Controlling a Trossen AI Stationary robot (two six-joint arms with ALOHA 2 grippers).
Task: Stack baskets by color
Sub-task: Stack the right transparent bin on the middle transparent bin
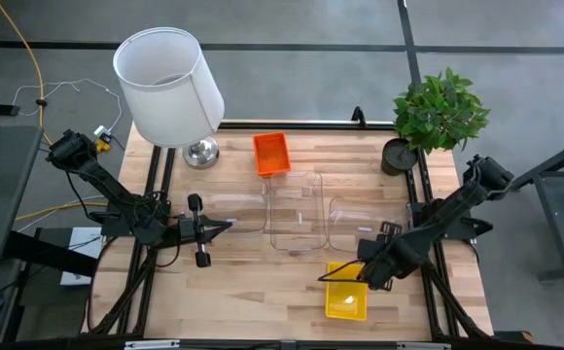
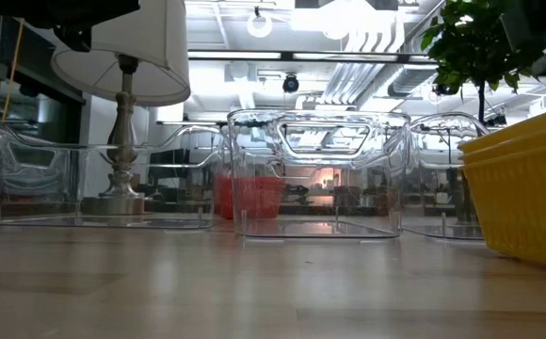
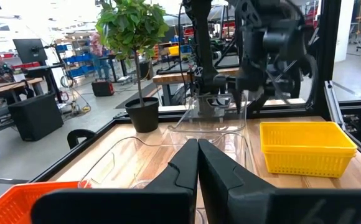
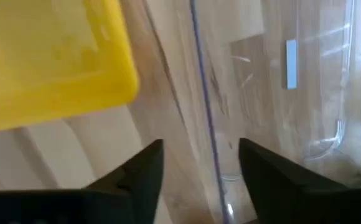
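Observation:
A yellow basket (image 1: 346,292) sits flat near the table's front right; in the low view (image 2: 527,188) two stacked rims show. An orange-red basket (image 1: 271,154) rests at the far middle. Three clear bins (image 1: 295,209) stand in a row across the middle. My right gripper (image 4: 199,149) points down, open, over the right clear bin's near wall (image 4: 206,124), whose rim runs between the fingers, beside the yellow basket (image 4: 50,62). My left gripper (image 1: 222,227) hovers shut and level at the left clear bin (image 1: 235,209).
A white-shaded lamp (image 1: 170,87) stands at the far left corner and a potted plant (image 1: 438,112) at the far right corner. Bare wood lies along the near left of the table (image 1: 224,301). Black frame rails run along both table sides.

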